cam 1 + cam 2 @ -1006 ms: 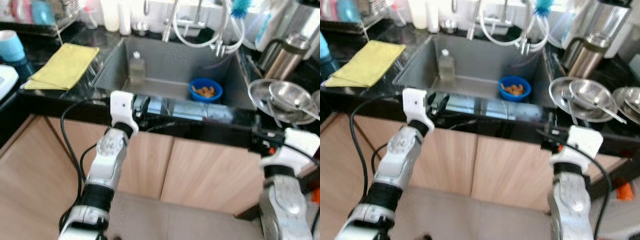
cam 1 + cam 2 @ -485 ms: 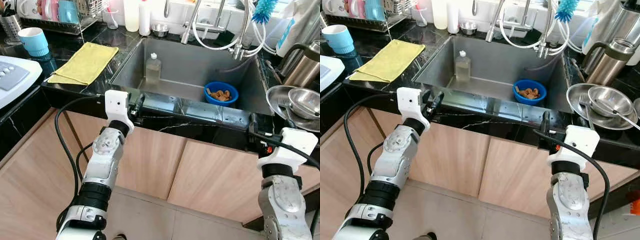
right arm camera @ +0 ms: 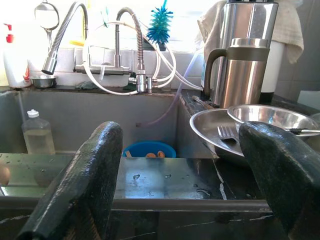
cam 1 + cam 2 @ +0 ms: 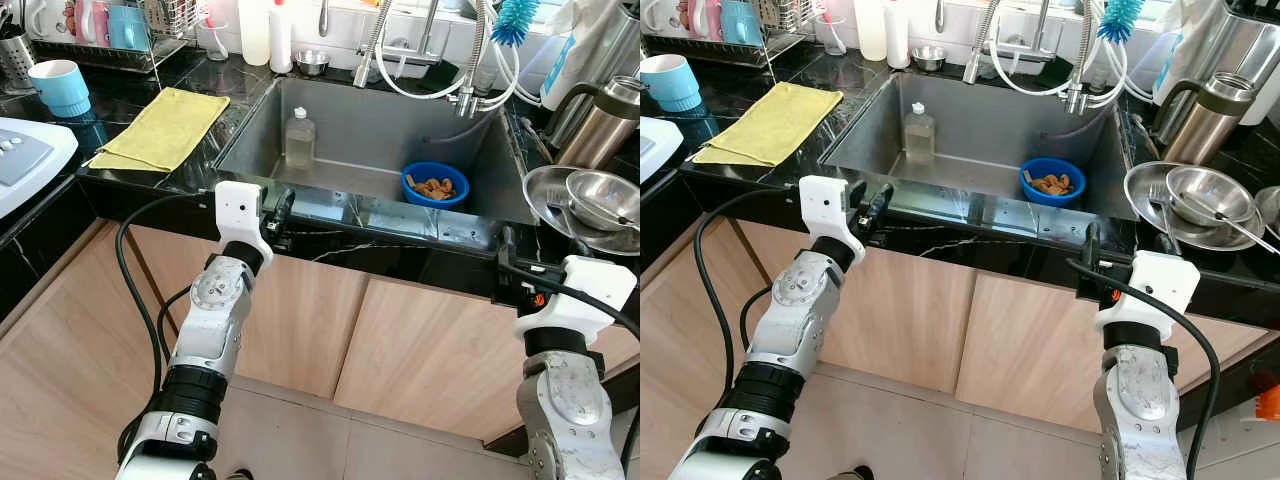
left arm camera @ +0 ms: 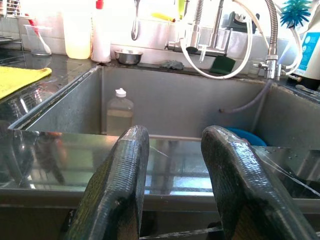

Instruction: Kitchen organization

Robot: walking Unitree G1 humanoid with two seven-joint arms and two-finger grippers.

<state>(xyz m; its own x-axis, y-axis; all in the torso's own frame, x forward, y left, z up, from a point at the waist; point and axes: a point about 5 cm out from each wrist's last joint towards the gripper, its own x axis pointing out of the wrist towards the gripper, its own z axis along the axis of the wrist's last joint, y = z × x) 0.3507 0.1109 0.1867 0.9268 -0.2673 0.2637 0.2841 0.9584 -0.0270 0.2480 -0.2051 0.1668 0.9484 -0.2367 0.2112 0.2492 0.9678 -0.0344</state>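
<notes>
**A:** Sweep it left to right for me.

**B:** At ten o'clock, a flat yellow cloth [image 4: 158, 129] lies on the black stone tabletop [image 4: 120, 180], long axis from front left to back right, a pale blue cup [image 4: 60, 87] to its left. My left end effector [image 4: 279, 213] hovers at the steel sink [image 4: 330, 115] front rim, fingers a little apart, gripping nothing. At twelve, a clear plastic bottle [image 4: 298, 138] stands upright in the sink, cap up; a round blue bowl [image 4: 435, 184] of scraps sits at one o'clock.

**A:** And the right?

**B:** My right end effector [image 4: 1092, 247] waits at the rim, fingers spread wide, empty. Stacked steel bowls [image 4: 1198, 200] rest at two o'clock.

**A:** Next step?

**B:** I'd judge: reach over the rim, close on the bottle's flat sides below the shoulder, and lift straight.
</notes>
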